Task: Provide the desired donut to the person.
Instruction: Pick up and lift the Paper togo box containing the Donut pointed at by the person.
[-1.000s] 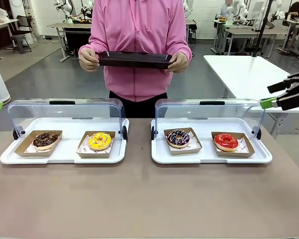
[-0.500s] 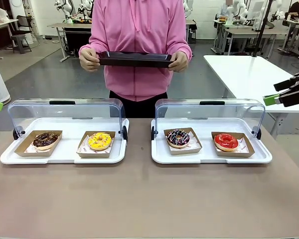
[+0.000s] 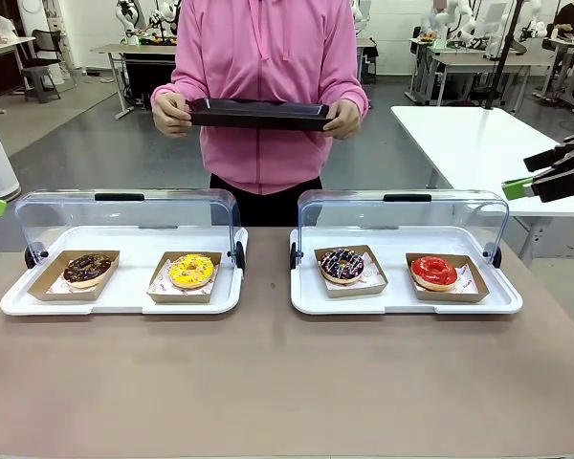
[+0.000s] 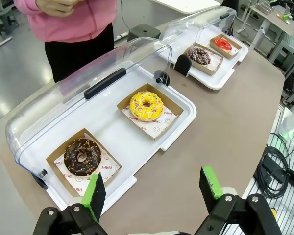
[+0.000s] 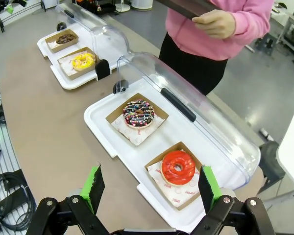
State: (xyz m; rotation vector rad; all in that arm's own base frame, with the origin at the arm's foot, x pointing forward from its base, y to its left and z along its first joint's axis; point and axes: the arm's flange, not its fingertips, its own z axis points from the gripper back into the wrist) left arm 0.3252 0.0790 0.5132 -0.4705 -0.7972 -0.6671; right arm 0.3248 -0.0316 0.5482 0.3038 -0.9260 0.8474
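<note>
Across the table [image 3: 268, 382], the person [image 3: 268, 57] holds a tray [image 3: 258, 115] (no donut indicated); left gripper [image 4: 153, 187] and right gripper [image 5: 150, 188] hang spread, empty, likely needing that choice first.

Along the far edge of the desk [image 3: 268, 382] sit a left tray [image 3: 134, 273] and a right tray [image 3: 402, 305], their clear lids raised; a white table [image 3: 469, 143] stands beyond the right corner.
</note>
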